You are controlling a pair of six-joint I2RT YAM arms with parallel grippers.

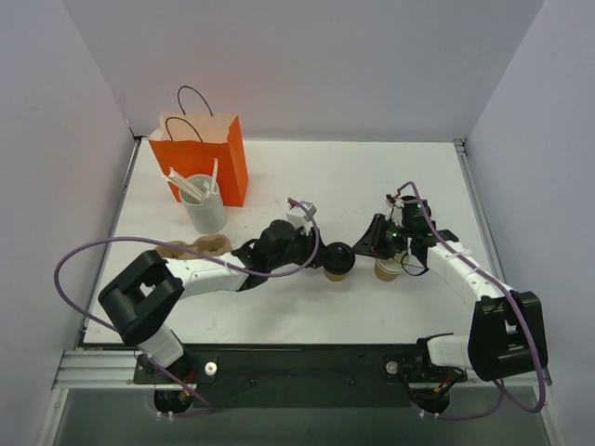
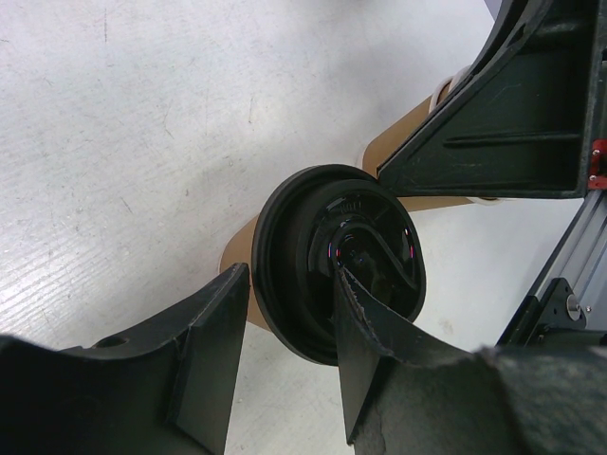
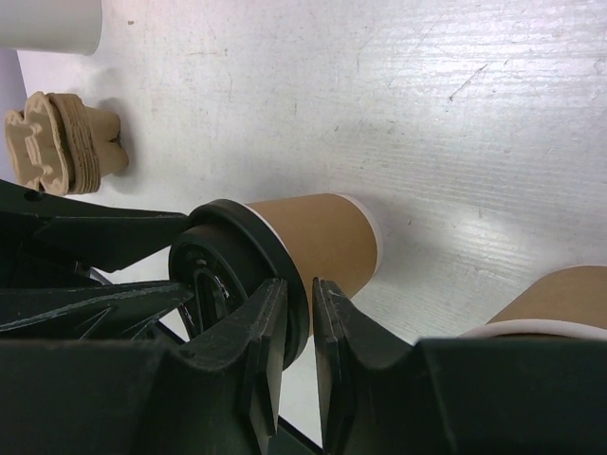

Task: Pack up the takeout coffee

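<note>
The takeout coffee [image 1: 337, 263] stands mid-frame in the top view. Its black lid is half hidden by the left gripper [image 2: 292, 277], which sits half open astride the rim; whether it grips is unclear. The right gripper [image 3: 299, 292] is nearly closed at the rim, and any pinch is hidden. At upper left, a white cup [image 1: 208, 216] holds stirrers [image 1: 189, 184].

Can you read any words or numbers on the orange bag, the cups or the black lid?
No, there is nothing to read.
The orange bag is plain.
The takeout coffee, the cup without a lid and the white cup of stirrers bear no words or numbers.
The black lid has raised shapes, too blurred to tell if any are letters.
</note>
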